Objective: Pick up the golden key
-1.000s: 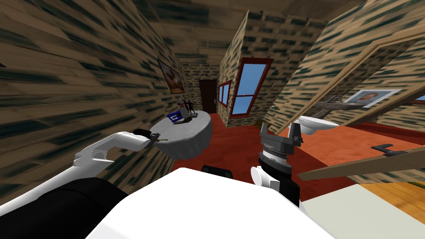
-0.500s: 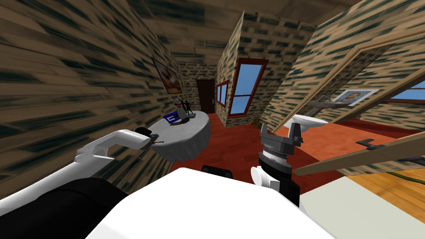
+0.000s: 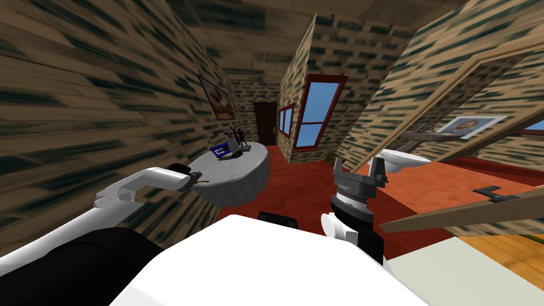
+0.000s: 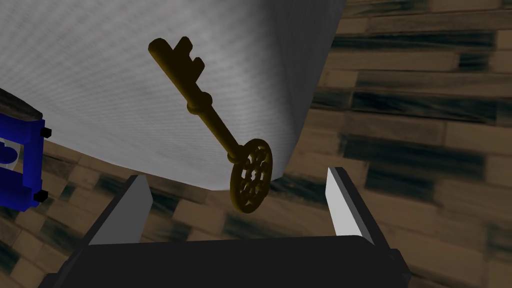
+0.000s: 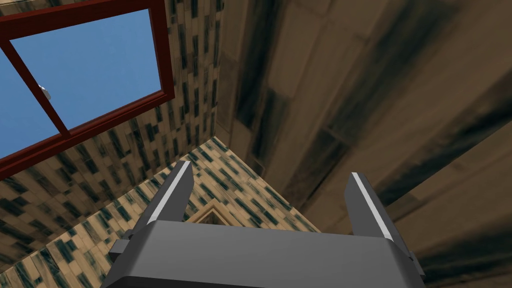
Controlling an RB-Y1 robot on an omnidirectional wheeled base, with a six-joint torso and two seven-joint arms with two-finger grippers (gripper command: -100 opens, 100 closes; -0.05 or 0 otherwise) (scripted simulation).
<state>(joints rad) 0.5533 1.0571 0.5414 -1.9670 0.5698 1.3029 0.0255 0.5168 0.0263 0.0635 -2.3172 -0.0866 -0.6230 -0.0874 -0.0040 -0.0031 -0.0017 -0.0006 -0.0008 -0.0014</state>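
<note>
1. The left arm is stretched forward to the near rim of a round table (image 3: 249, 170) draped in a grey-white cloth.
2. The left gripper (image 4: 235, 175) points at the rim. Its two fingers (image 4: 135, 205) stand wide apart and touch nothing.
3. The golden key (image 4: 212, 120) is dull brass in colour and slants across the cloth. Its round, pierced bow is nearest the gripper, lying between the fingers and clear of both. Its toothed bit points away over the tabletop.
4. The bow hangs past the table edge. I cannot tell whether the key rests on the cloth.
5. In the head view, the key (image 3: 203, 181) shows just beyond the left gripper (image 3: 194, 175).
6. A blue box (image 4: 20, 165) sits farther in on the table, well apart from the key. A pale figure (image 3: 230, 137) stands beside it.
7. The right gripper (image 3: 358, 167) is held upright above the red floor (image 3: 297, 186), away from the table. Its fingers are spread and hold nothing.
</note>
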